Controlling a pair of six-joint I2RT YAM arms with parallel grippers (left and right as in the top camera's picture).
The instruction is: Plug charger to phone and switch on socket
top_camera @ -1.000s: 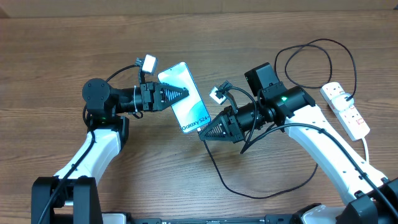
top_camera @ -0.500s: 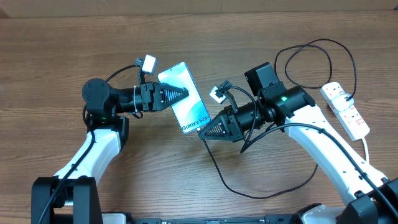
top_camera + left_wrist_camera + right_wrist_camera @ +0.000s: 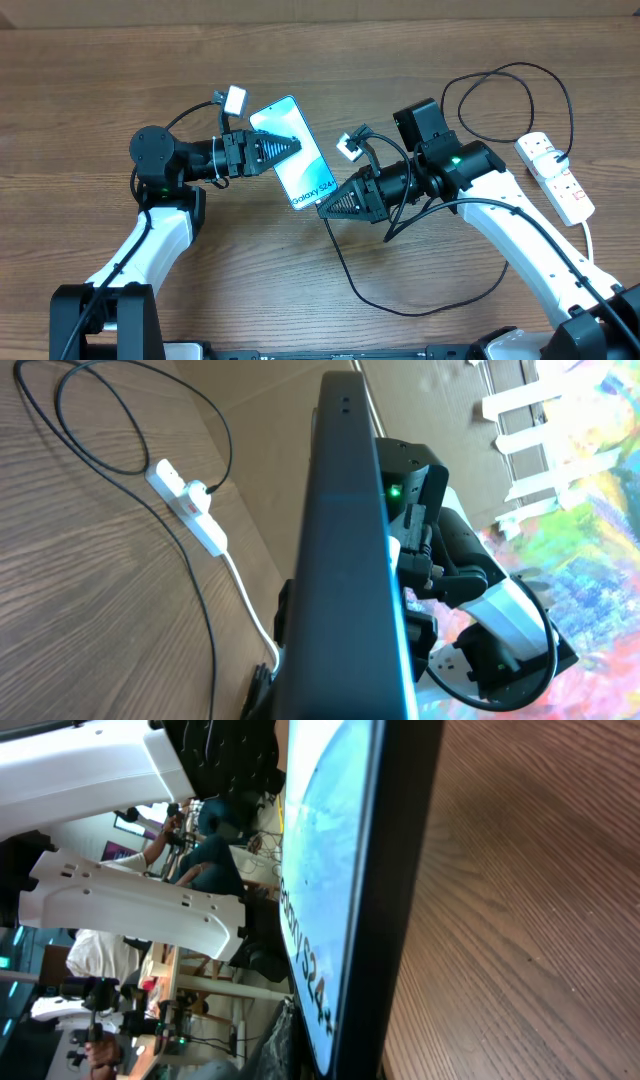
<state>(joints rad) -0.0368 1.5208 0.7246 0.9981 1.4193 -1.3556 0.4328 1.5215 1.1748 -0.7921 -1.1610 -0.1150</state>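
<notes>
The phone (image 3: 305, 170), light blue screen reading "Galaxy S24", is held tilted above the table. My left gripper (image 3: 292, 149) is shut on its left long edge. My right gripper (image 3: 325, 208) is shut at the phone's bottom end, with the black charger cable (image 3: 505, 67) trailing from its jaws; the plug tip is hidden. The cable loops over the table to the white socket strip (image 3: 556, 177) at the right edge. The left wrist view shows the phone's dark edge (image 3: 350, 560), the strip (image 3: 188, 507) and the cable (image 3: 213, 650). The right wrist view shows the screen (image 3: 320, 870) right at the jaws.
The strip's thick white cord (image 3: 590, 235) runs off toward the front right. The brown wooden table (image 3: 80, 80) carries nothing else. A slack loop of black cable lies in front of the right arm.
The left gripper and phone have shifted slightly up and to the left. The right gripper has followed, staying at the phone's bottom end.
</notes>
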